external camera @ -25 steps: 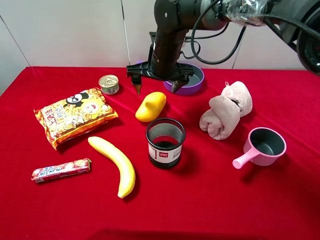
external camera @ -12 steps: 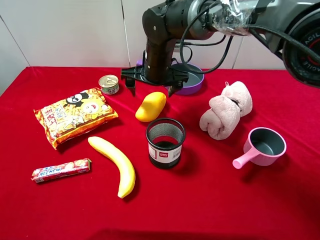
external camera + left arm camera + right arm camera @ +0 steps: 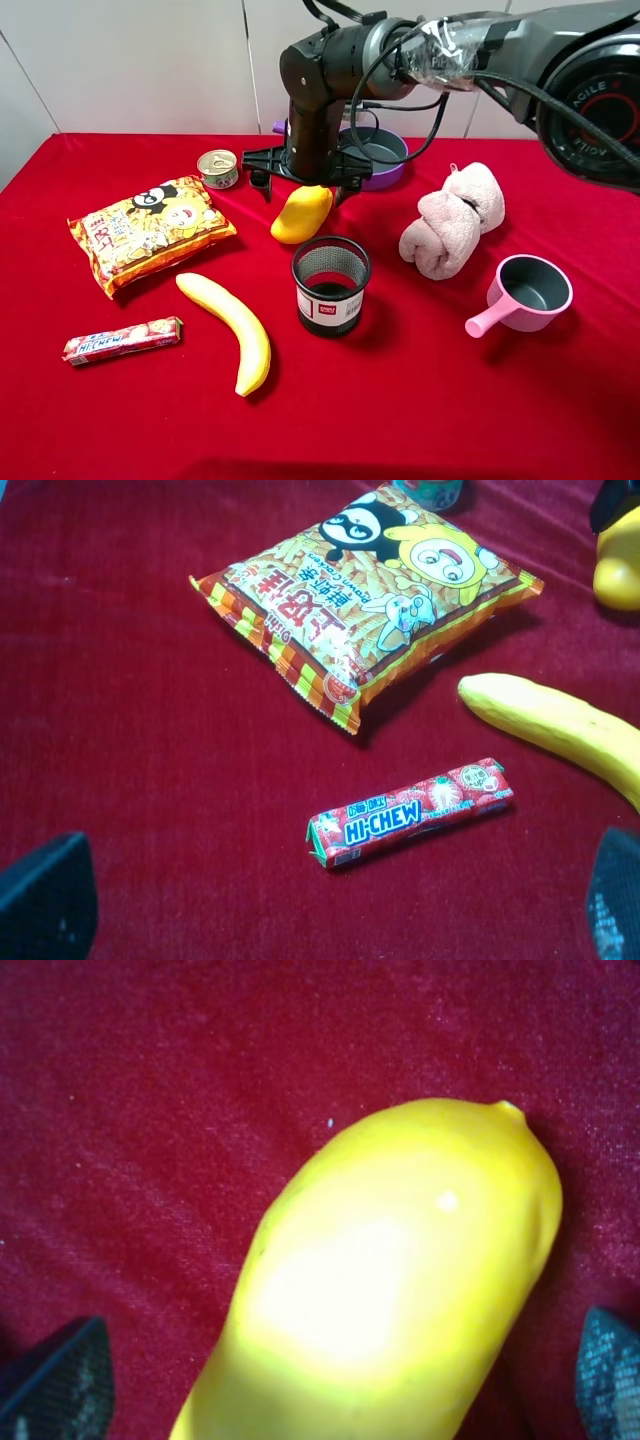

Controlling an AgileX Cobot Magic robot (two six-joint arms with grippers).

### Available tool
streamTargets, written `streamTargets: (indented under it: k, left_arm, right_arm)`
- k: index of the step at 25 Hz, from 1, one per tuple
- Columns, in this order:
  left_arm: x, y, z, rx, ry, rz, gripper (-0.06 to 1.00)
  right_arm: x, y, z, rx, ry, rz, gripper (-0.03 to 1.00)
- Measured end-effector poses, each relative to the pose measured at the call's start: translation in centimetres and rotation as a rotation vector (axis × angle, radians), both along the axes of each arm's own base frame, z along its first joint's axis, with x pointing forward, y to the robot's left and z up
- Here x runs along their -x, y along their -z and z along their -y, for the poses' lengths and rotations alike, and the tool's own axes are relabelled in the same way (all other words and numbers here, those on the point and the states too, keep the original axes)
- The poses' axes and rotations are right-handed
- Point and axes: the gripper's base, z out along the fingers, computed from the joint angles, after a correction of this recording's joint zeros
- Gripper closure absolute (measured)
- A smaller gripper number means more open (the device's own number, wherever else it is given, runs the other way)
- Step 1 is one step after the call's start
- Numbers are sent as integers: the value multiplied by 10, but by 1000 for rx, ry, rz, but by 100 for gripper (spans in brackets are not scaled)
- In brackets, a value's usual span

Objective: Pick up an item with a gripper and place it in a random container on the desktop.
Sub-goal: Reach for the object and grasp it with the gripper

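Right end effector [image 3: 303, 186], fingers spread wide, straddles the mango [image 3: 300, 216] on the red-clothed table [image 3: 450, 410] — one fingertip on either side of the fruit, with cloth showing between each tip and the fruit in the wrist view. The mango lies between the purple saucepan [image 3: 392, 172] and a black mesh cup [image 3: 331, 285]. Left end effector [image 3: 325, 905] — likewise spread — hangs above a Hi-Chew pack [image 3: 410, 812] near a snack bag [image 3: 365, 600].

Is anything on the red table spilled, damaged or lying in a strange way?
Nothing stands out. The mesh cup, the pink saucepan and the purple saucepan stand upright, the snack bag lies flat and whole, and nothing is spilled on the red cloth.
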Motion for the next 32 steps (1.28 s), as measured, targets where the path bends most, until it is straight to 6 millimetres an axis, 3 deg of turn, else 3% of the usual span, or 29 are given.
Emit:
streamTargets:
  k: [16, 32]
  left_arm:
    - [0, 0, -2, -24, -16, 2, -3]
    - [0, 0, -3, -26, -17, 2, -3]
  right_arm:
    - [-3, 25, -3, -1, -4, -7, 28]
    - [-5, 27, -4, 5, -22, 25, 28]
